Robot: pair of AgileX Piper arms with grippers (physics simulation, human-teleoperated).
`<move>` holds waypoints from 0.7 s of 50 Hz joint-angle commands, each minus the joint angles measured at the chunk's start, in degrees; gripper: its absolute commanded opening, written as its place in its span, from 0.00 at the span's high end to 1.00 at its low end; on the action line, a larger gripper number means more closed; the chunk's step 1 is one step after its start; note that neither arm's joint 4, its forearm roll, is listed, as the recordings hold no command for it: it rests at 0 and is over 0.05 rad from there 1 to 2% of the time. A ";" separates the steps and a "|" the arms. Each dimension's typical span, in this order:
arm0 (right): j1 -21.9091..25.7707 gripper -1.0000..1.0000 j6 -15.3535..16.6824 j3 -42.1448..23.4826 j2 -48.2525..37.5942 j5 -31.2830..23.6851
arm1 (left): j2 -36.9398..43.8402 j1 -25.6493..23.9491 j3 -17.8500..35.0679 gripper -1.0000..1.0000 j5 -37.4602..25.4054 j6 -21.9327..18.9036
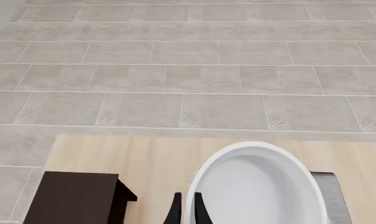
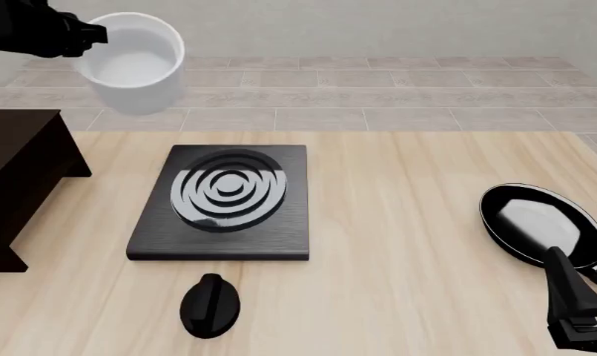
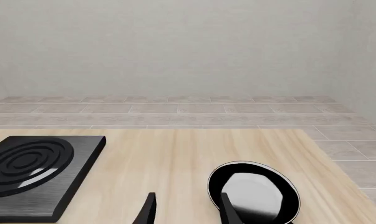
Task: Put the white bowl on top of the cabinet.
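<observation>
The white bowl (image 2: 130,59) hangs high in the air at the far left, beyond the table's back edge in the front view. My left gripper (image 2: 90,33) is shut on its rim; in the left wrist view the two dark fingers (image 1: 175,212) pinch the bowl (image 1: 256,186) wall. The dark brown cabinet (image 2: 16,170) stands on the table's left side, below and nearer than the bowl, and its flat top (image 1: 72,198) also shows in the left wrist view. My right gripper (image 2: 578,322) rests low at the near right, open and holding nothing (image 3: 188,210).
A black stove plate (image 2: 224,196) with silver rings lies mid-table, and a black knob (image 2: 210,304) sits in front of it. A black frying pan (image 2: 541,222) lies at the right, just ahead of my right gripper. Tiled floor lies beyond the table.
</observation>
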State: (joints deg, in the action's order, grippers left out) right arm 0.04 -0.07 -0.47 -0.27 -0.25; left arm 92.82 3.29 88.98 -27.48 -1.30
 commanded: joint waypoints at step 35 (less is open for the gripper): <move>0.01 0.00 0.00 0.00 0.00 0.00 | -6.81 15.95 -8.07 1.00 4.91 1.18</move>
State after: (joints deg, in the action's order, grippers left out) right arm 0.04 -0.07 -0.47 -0.27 -0.25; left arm 86.72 16.14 81.24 -23.93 -0.02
